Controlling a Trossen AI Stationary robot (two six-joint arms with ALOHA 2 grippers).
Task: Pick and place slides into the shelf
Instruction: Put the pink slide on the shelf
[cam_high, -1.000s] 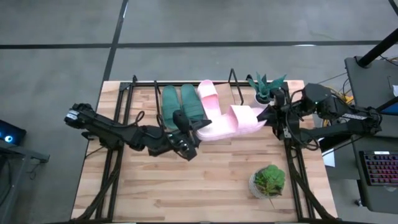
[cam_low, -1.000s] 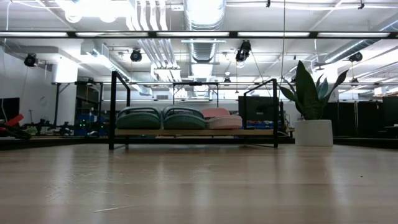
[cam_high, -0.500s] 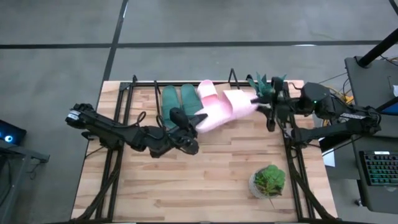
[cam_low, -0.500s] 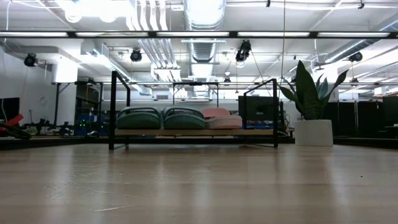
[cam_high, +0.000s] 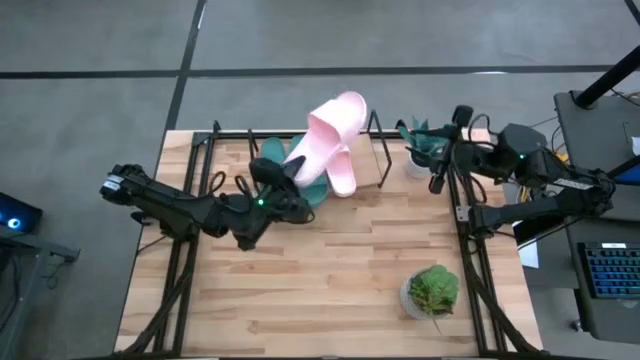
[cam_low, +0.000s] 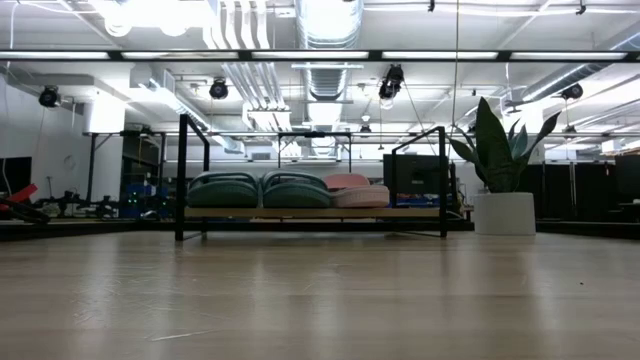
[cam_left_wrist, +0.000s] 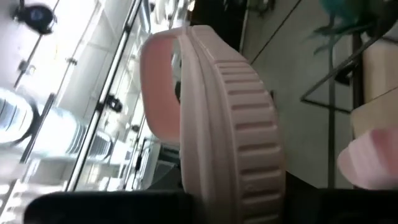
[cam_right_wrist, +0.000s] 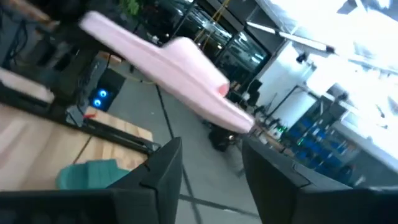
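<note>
Since a second ago, we have swung the last pink sandal (cam_high: 333, 122) toward the back: it was in the air over the middle of the back half, held between both arms, and now it rides high over the shelf (cam_high: 300, 160) at the back edge, carried by our left gripper (cam_high: 283, 180) alone. That gripper is clamped on the sandal's lower end, and the left wrist view shows the ribbed sole (cam_left_wrist: 249, 143) edge-on, rising straight out of our fingers. Our right gripper (cam_high: 447, 150) has let go and pulled back toward the back right corner, beside the small potted plant (cam_high: 420, 143); its fingers stand spread with nothing between them, and the pink sandal shows well apart from them. On the shelf, two dark green sandals (cam_low: 260, 190) lie side by side with one pink sandal (cam_low: 355, 190) to their right, so we judge this is the fourth and final placement, at the carry stage. The next move calls for tipping the sandal down flat, lining it up with the empty slot at the right end of the board, and lowering it without knocking its pink partner. The rubber looks soft, pale and thick, with a wide strap.
</note>
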